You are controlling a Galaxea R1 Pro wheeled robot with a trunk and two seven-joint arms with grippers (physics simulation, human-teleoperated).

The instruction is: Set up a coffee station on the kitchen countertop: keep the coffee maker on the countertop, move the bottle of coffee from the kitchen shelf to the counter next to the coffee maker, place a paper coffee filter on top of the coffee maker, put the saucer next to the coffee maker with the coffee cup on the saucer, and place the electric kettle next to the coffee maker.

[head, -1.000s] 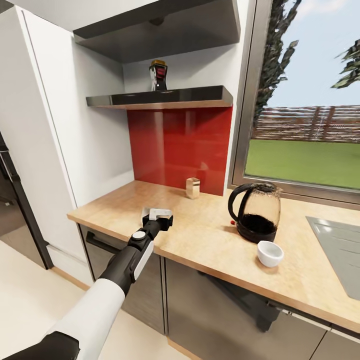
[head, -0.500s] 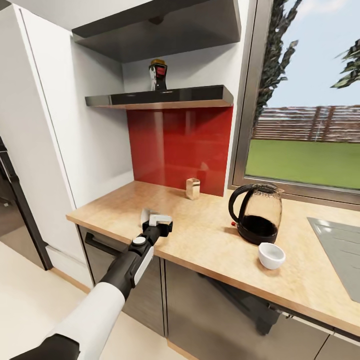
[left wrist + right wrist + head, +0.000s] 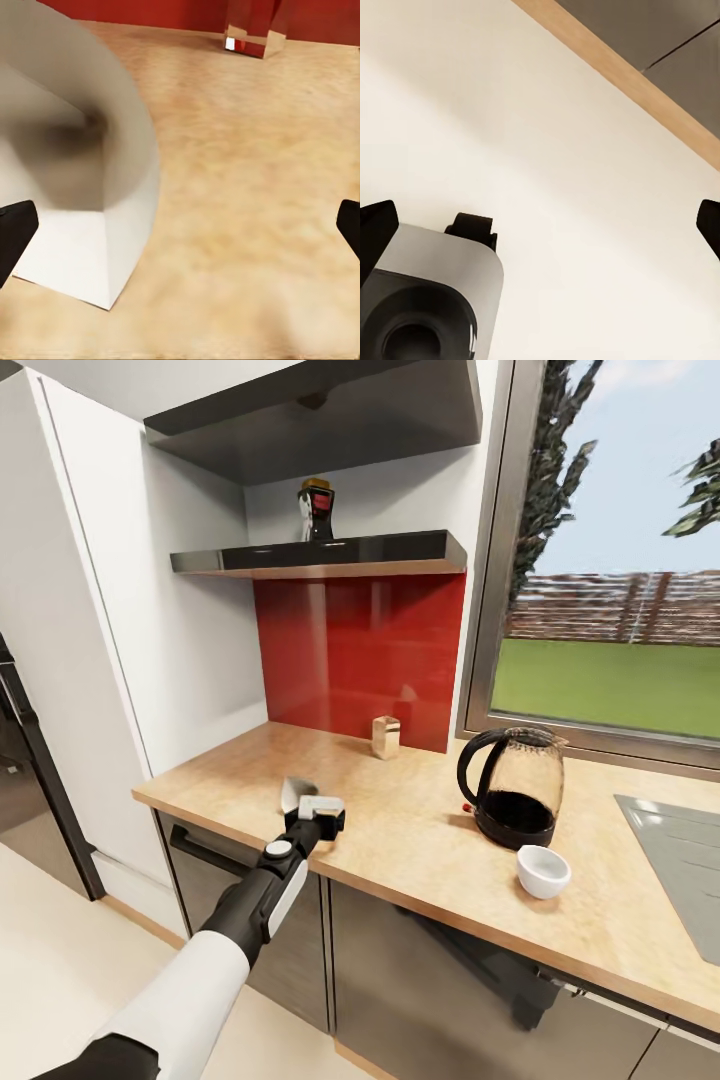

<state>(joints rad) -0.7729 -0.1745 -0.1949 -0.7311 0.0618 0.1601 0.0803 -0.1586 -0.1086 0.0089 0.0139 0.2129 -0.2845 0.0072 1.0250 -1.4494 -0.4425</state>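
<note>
1. Reaching forward from the lower left of the head view, the robot's black-and-white left arm ends in the left gripper (image 3: 310, 807) just above the near edge of the long pale beige wood-look countertop (image 3: 420, 840).
2. The left gripper's dark fingers stand wide apart; in the left wrist view only their tips (image 3: 15, 232) show at the two edges, with nothing clamped between them.
3. A small white paper cone, the paper coffee filter (image 3: 293, 792), lies on the countertop just beside the gripper; in the left wrist view (image 3: 82, 187) it sits close to one fingertip, its open mouth facing the camera, and whether they touch cannot be told.
4. The dark, glassy, rounded electric kettle (image 3: 512, 785) with a loop handle stands on its black base further along the countertop, below the window (image 3: 610, 560).
5. A small white coffee cup (image 3: 543, 871) sits just in front of the kettle, near the counter's front edge.
6. A small metallic shaker (image 3: 385, 736) stands by the glossy red backsplash (image 3: 350, 650).
7. The small dark bottle of coffee (image 3: 316, 510) with a yellow lid stands on the dark wall shelf (image 3: 320, 555) above the backsplash.
8. The right gripper's fingertips (image 3: 376, 225) also sit wide apart in the right wrist view, above pale floor (image 3: 547, 150) and part of the robot's grey base (image 3: 427, 300).
</note>
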